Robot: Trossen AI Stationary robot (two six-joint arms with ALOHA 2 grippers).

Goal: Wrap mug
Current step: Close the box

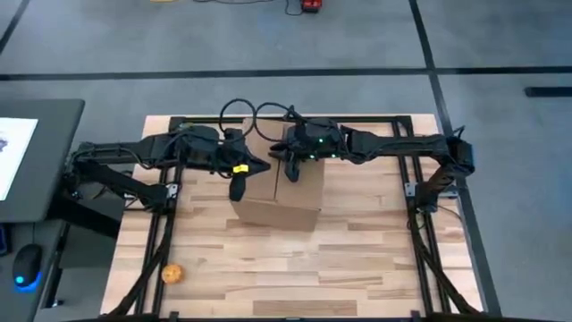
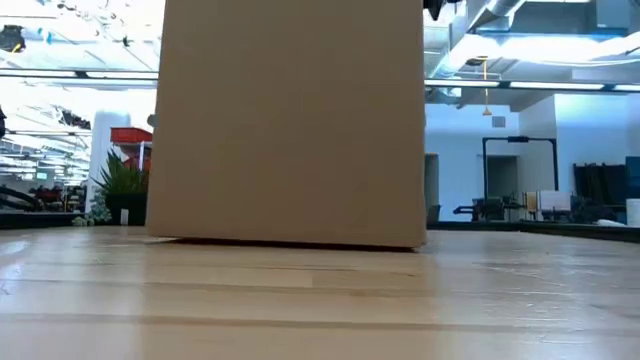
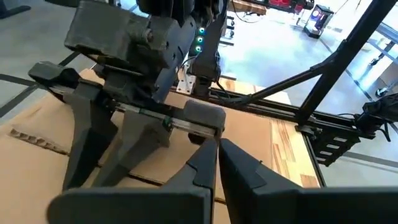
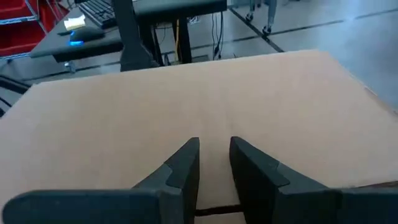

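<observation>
1. Cardboard box (image 2: pixel 290 120): stands closed at the middle of the wooden table (image 1: pixel 357 250).
2. Left gripper (image 1: pixel 239 186): over the box top, fingers nearly together, holding nothing.
3. Right gripper (image 1: pixel 292 170): over the box top, fingers narrowly parted, holding nothing.
4. Mug: not visible.

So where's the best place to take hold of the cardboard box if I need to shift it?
Probably by its side walls. The cardboard box stands upright with its top flaps closed flat, so there is no rim to pinch. It looks wider than one end effector opens, so press in from both sides: left end effector, right end effector.
</observation>
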